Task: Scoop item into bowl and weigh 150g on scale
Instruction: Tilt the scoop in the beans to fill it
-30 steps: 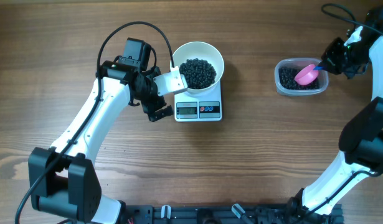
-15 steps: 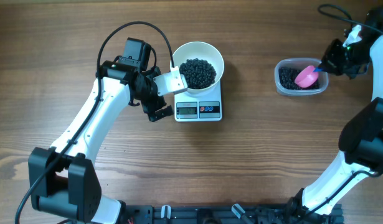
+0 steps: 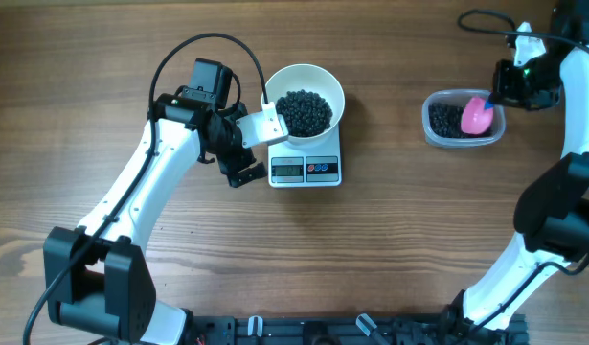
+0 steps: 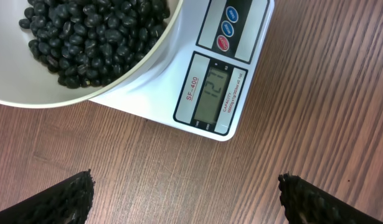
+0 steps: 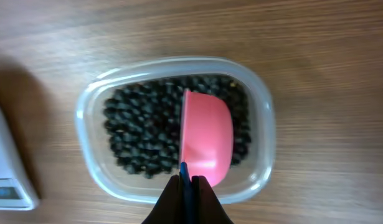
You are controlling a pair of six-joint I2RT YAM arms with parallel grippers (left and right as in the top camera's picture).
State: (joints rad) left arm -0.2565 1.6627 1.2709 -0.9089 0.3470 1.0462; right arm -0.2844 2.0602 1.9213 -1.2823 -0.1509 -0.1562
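1. From overhead I see the bowl (image 3: 305,84) sitting on the scale (image 3: 306,170) in the middle of the table (image 3: 390,249). A dark heap of beans (image 3: 305,112) fills its centre. The bowl hides the scale's platform, so only the front panel shows.
2. The left gripper (image 3: 253,149) hangs just left of the scale, fingers spread wide around nothing. On its wrist camera only the dark fingertips (image 4: 70,199) show, poking in at the bottom corners.
3. That camera cuts the bowl off at the top and left. The display (image 4: 213,93), seen at a slant, shows what looks like 121, and three buttons (image 4: 227,28) sit above it.
4. At far right, the right gripper (image 3: 500,93) is pinched tight on a thin blue handle (image 5: 184,173). Most of the handle is buried between the fingers, which the wrist frame crops.
5. The pink scoop (image 5: 207,137) is turned on its side inside the tub (image 5: 266,124), over more beans. I cannot tell whether it holds any.
6. A blurred corner of the scale edges into the right wrist view at the left.
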